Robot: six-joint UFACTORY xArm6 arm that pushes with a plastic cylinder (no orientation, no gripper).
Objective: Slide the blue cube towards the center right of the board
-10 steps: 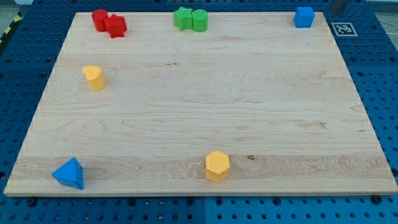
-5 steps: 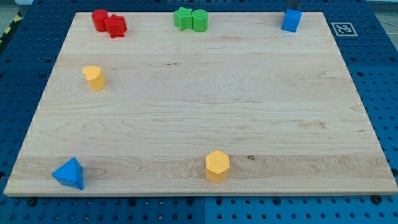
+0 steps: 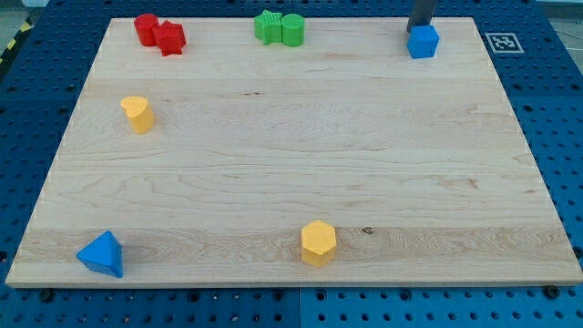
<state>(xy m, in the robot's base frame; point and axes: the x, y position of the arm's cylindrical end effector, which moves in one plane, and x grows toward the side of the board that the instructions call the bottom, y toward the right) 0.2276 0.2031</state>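
The blue cube (image 3: 423, 42) sits on the wooden board (image 3: 291, 155) near the view's top right corner. My rod comes down from the top edge just behind it. My tip (image 3: 417, 28) touches the cube's top-left side, on the side facing the view's top.
Two red blocks (image 3: 159, 34) sit together at the top left. Two green blocks (image 3: 280, 28) sit together at the top middle. A yellow block (image 3: 138, 114) is at the left. A yellow hexagonal block (image 3: 318, 243) is at the bottom middle. A blue triangular block (image 3: 101, 254) is at the bottom left. A fiducial tag (image 3: 502, 42) is off the board's top right corner.
My tip came in from the top right. The blue cube has slid to the view's left and then a little down the board, turning slightly.
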